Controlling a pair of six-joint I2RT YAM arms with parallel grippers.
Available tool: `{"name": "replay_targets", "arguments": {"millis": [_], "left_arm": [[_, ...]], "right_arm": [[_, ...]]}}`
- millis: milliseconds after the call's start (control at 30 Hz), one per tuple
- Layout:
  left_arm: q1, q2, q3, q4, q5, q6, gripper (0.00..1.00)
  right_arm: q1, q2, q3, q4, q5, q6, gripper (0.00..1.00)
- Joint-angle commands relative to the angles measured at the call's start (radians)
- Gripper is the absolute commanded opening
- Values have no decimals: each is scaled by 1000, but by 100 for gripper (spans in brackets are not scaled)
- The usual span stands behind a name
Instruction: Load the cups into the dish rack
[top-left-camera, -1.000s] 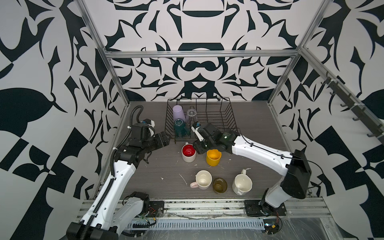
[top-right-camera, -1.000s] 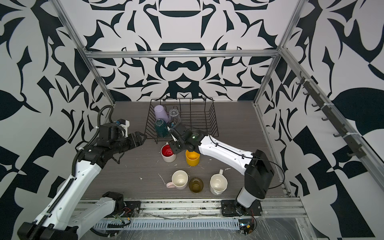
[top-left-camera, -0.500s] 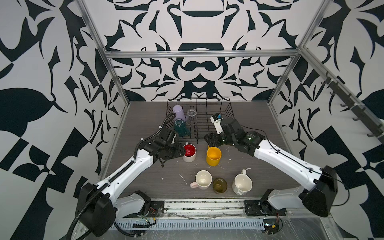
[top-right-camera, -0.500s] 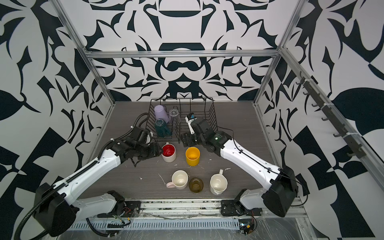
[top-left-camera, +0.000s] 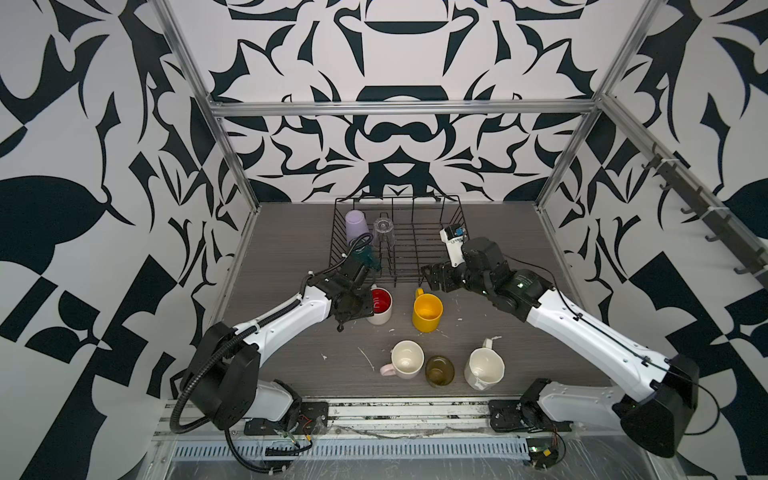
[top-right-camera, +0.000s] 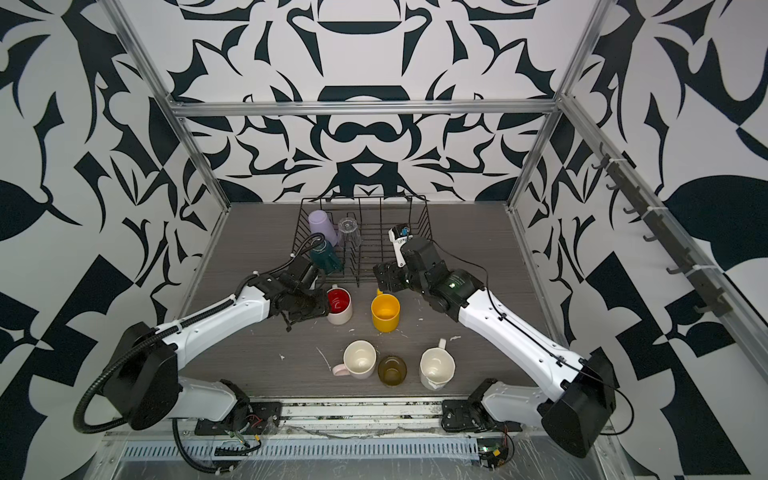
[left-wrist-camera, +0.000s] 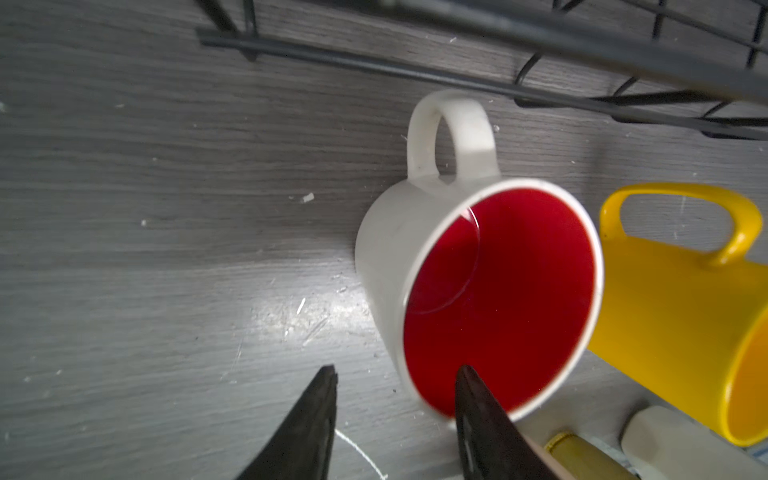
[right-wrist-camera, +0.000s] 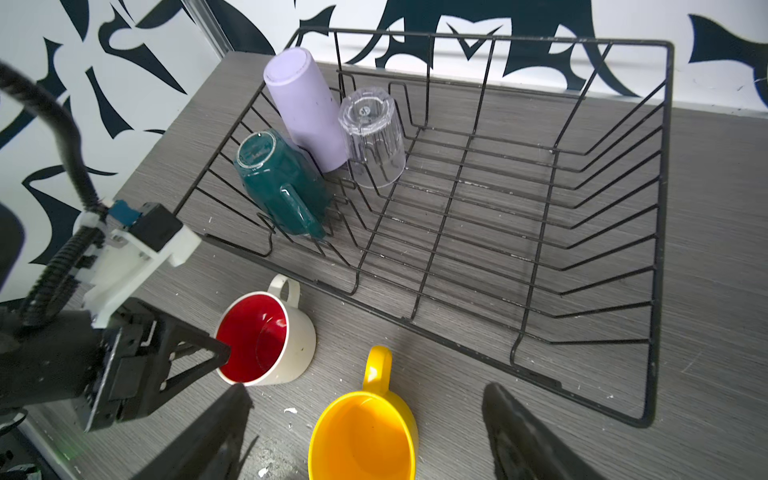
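Observation:
The black wire dish rack (top-left-camera: 419, 249) (right-wrist-camera: 540, 249) holds a lilac tumbler (top-left-camera: 356, 224), a clear glass (top-left-camera: 384, 232) and a dark green mug (right-wrist-camera: 278, 183), all upside down. On the table in front of it stand the red-lined mug (top-left-camera: 381, 306) (left-wrist-camera: 490, 299) and the yellow mug (top-left-camera: 427, 311) (right-wrist-camera: 365, 436). My left gripper (top-left-camera: 365, 305) (left-wrist-camera: 397, 374) is open, one finger inside the red-lined mug's rim and one outside. My right gripper (top-left-camera: 430, 278) (right-wrist-camera: 365, 395) hangs open and empty above the yellow mug's handle.
Nearer the front edge stand a cream mug (top-left-camera: 406, 359), an olive glass (top-left-camera: 439, 370) and a white faceted mug (top-left-camera: 484, 368) in a row. The rack's right half is bare wire. Patterned walls close in the table on three sides.
My left arm swung in from the left to the red-lined mug, its jaws narrowing. My right gripper drew back over the yellow mug.

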Motion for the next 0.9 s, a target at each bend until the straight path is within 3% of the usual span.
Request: {"name": "replay_targets", "arguments": {"millis": [0, 400, 867], "left_arm": [[-1, 13, 31, 22, -25, -13, 49], [-1, 80, 39, 61, -43, -22, 46], [-1, 78, 41, 36, -38, -13, 23]], "right_arm": [[-5, -30, -11, 30, 16, -1, 89], [-16, -39, -31, 39, 20, -5, 89], [-19, -40, -33, 42, 18, -7, 89]]}}
